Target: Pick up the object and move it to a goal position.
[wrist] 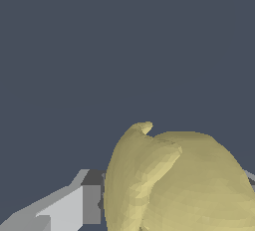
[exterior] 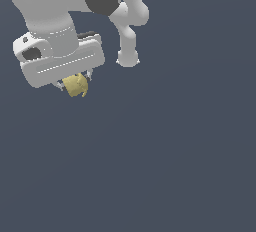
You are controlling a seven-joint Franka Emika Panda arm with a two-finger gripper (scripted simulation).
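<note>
Fingers: mostly hidden in the exterior view; only short pale tips show under the white gripper, either side of the object. In the wrist view one finger shows as a grey-and-white block pressed to the object's flank; a thin grey sliver past the far flank is prob. the other finger. Judged state: closed on the object, gripping it.

Exterior view, left to right:
1. Gripper body sits at approx. 10 o'clock from frame centre, tilted, long edge running roughly 8 o'clock to 2 o'clock.
2. Object hangs directly under the body, at 5–6 o'clock from it, touching the tips. Dull yellow, lumpy, narrower than the gripper is wide.
3. Arm, white link w/ rounded end, stands at 3 o'clock from the gripper, apart from it.
4. Background: uniform dark grey-blue. No shadow, no surface edge, so height above any support can't be read.

Wrist view: object fills the lower part of the frame, ridged lobes curving up to a small nub.

Key relation: object is between the fingers, not offset, so the grasp looks centred. Long axis can't be told; shape reads near-round.

Judgement: pick step looks done; transport remains. No goal marker visible in either view, so direction to goal can't be given. Risk: lumpy curved faces give small contact patches; object may rotate or slip if the move is abrupt.
</note>
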